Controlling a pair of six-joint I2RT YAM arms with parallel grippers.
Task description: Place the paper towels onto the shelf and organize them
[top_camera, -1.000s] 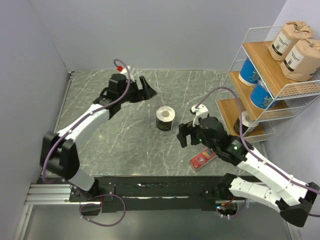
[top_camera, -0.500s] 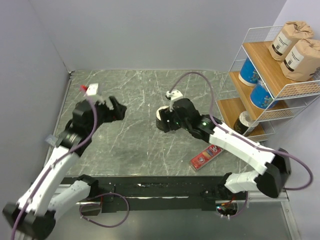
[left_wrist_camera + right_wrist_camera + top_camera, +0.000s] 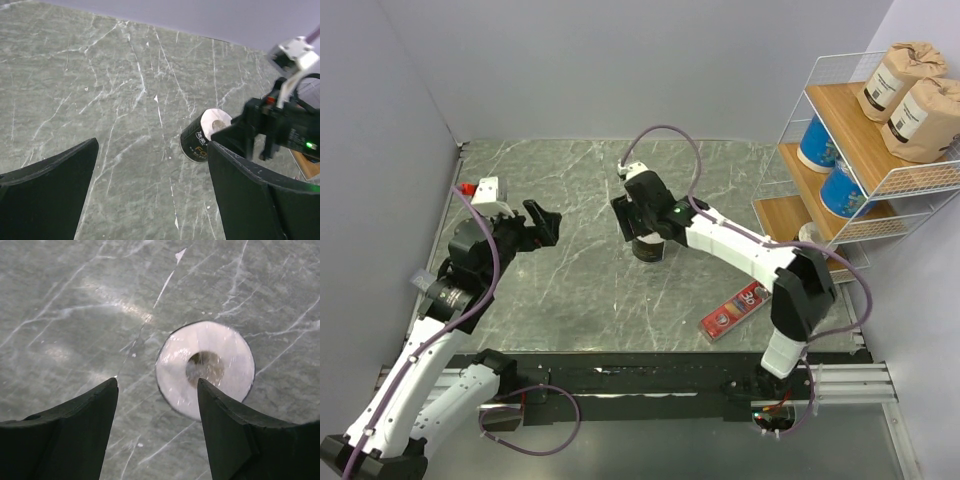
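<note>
Five paper towels (image 3: 905, 95) look done on the shelf (image 3: 842, 112) (2 brown, 2 blue, 1 black part-hidden); 6th, black roll (image 3: 200, 142), stands on table (image 3: 570, 190) under right gripper (image 3: 157, 385), jaws apart, nothing held; left gripper (image 3: 152, 144) spread wide, empty.

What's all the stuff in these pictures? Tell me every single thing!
shelf: one, white wire with wooden tiers, at the right side
brown rolls: two, brown, top tier
blue rolls: two, blue, middle tier
black rolls: two, black with white tops, one upright mid-table, one partly hidden on the bottom tier
red box: one, red, flat on the table near the right arm
table: one, grey-green marbled, under the arms
left gripper: one, black fingers, open, over the table's left part
right gripper: one, black fingers, open, just above the mid-table black roll
</note>
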